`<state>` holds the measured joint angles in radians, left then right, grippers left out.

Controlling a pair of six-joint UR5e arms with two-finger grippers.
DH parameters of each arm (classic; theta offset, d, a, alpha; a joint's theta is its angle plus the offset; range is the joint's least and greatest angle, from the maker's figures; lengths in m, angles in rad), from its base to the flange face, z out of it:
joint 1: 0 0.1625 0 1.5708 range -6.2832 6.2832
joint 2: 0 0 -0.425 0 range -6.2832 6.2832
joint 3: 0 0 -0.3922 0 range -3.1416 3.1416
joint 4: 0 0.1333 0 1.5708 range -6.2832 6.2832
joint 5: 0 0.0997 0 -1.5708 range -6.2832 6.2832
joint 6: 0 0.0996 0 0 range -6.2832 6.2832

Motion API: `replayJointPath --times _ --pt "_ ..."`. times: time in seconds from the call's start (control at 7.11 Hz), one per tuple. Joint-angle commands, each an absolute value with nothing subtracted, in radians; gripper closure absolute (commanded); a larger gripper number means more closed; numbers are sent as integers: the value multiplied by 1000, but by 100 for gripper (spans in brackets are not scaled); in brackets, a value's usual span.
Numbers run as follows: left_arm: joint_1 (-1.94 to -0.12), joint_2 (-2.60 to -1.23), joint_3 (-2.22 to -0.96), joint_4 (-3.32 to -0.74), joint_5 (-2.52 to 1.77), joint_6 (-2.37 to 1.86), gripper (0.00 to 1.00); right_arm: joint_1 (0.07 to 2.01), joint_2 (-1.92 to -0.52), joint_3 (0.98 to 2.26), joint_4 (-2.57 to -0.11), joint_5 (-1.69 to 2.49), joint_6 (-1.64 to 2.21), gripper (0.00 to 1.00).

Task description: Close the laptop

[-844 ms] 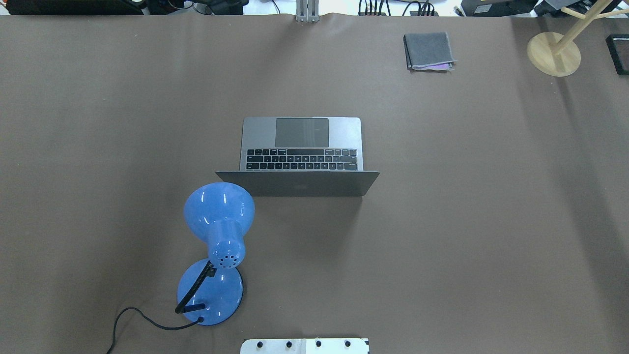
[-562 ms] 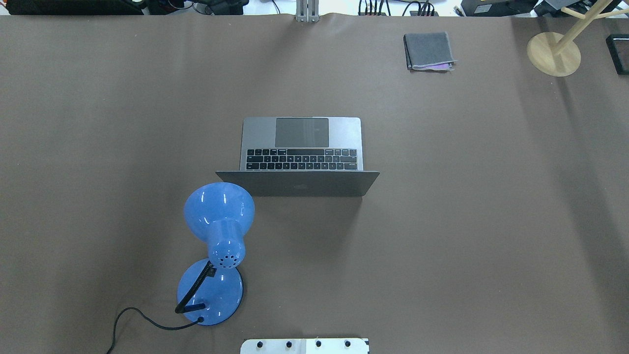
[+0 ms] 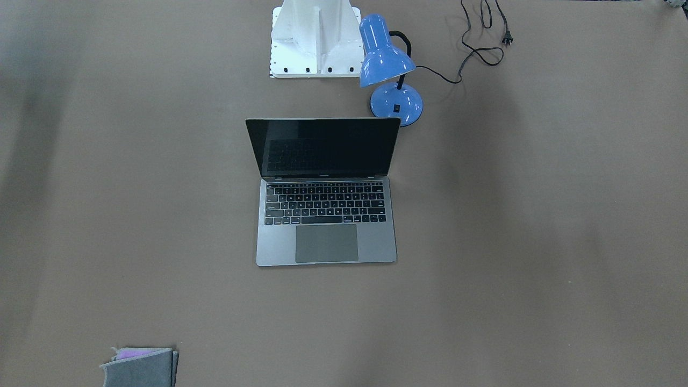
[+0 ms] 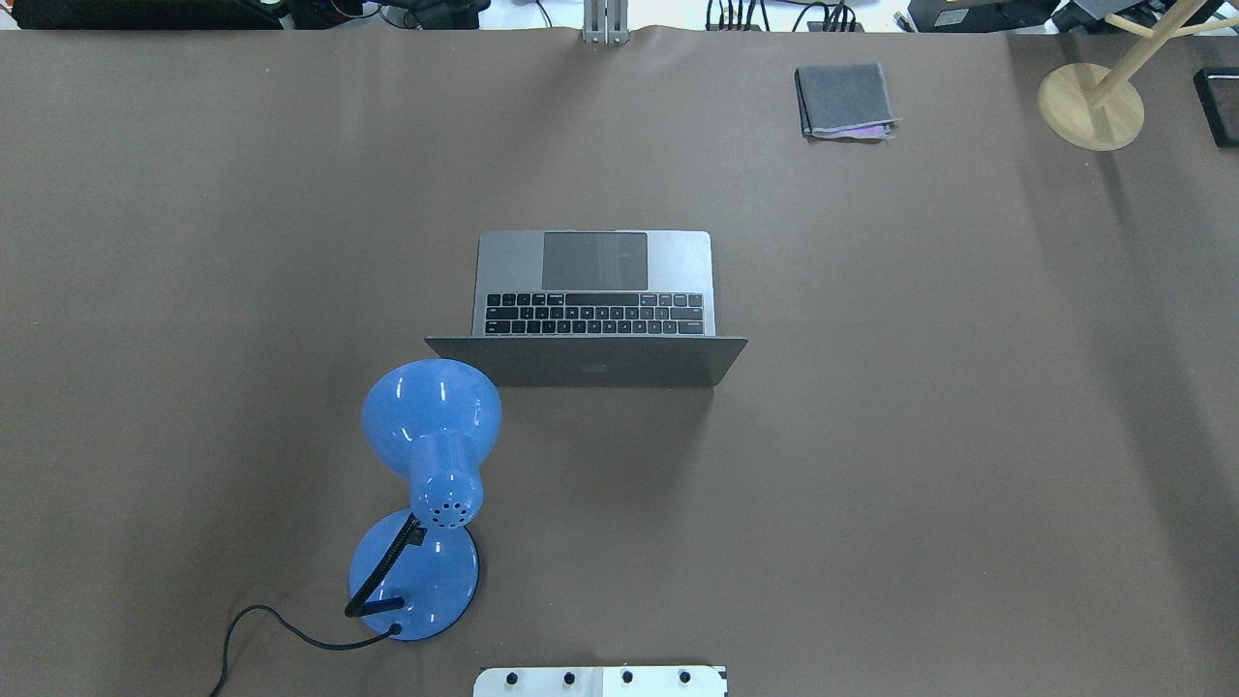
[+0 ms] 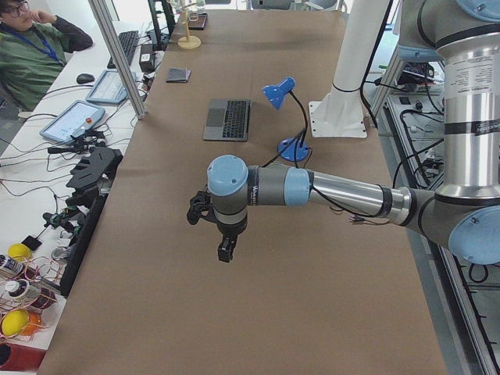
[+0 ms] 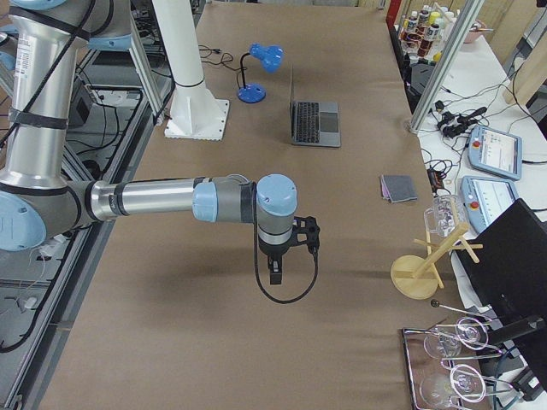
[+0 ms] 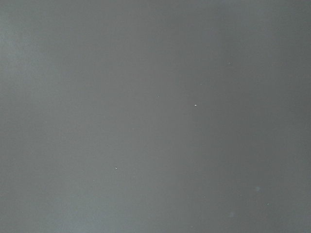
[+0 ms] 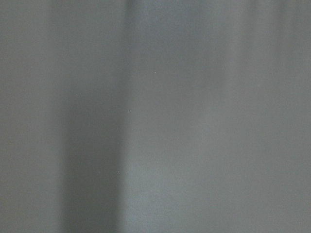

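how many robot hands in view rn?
2. The left hand hangs above the table at the robot's left end; the right hand above its right end. Both far from the laptop.

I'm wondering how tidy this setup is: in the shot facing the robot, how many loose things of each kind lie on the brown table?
Laptop: 1
Blue desk lamp: 1
Folded grey cloth: 1
Total: 3

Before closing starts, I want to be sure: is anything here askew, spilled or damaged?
Nothing stands out. The laptop sits open and square, no damage visible; the blue lamp stands upright beside it, its plug lying loose.
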<state>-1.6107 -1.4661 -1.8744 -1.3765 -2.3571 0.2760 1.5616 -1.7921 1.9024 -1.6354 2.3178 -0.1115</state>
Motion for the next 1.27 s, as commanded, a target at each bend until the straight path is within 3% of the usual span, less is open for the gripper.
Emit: replayJointPath --times 0.0,0.56,0.7,1.12 --pt "-1611 -1479 -1881 -1397 -2359 272 1 1562 -1796 1904 -1511 2319 -98 0" --pt "-1609 -1497 -1859 -1665 -2359 268 1 1563 -1787 1908 -1387 2316 -94 0" --pt "-1608 -1584 -1767 -1763 -2365 229 1 1562 -1786 1917 -1387 2324 -94 0" --pt "-1606 -1578 -1746 -1841 -2370 215 1 1562 -1784 1931 -1385 2435 -37 0"
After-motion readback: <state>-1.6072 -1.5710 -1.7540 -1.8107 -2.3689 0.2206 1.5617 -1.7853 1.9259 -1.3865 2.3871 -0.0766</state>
